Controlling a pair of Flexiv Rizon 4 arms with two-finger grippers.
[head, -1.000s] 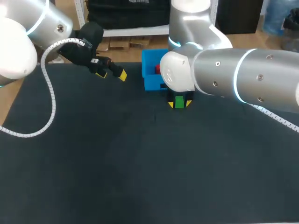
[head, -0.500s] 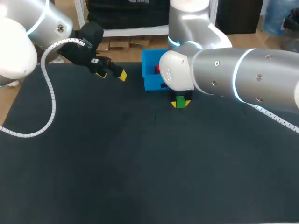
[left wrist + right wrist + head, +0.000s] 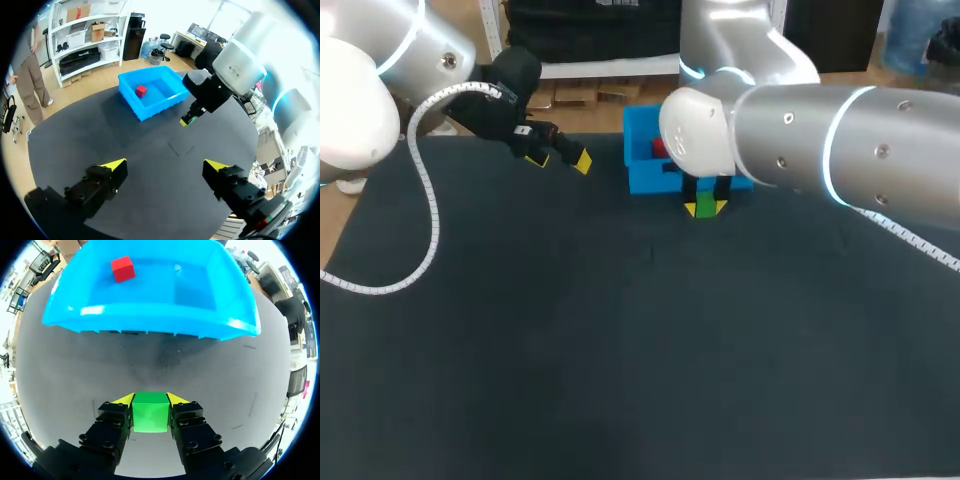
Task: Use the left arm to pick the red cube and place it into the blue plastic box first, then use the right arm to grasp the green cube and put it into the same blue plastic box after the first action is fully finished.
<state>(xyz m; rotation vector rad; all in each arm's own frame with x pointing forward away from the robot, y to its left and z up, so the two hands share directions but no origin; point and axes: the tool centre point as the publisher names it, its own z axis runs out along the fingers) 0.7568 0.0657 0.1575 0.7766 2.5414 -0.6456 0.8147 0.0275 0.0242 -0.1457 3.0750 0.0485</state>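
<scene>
The green cube sits clamped between the 2 yellow tips of the right tool, whose fingers press on 2 opposite faces. It hangs just short of the near wall of the blue plastic box, over the dark tabletop.

The main hazard is that wall. If the carry runs too low, the cube or the fingertips would strike the rim, shoving the box or knocking the cube loose. The hold looks to be near the tips only, so a jolt could twist the cube out.

The red cube lies inside, toward a far corner. A release above it could make the green one bounce or tip out.

The left tool is spread wide, empty and well apart from the box, so a clash seems unlikely.
</scene>
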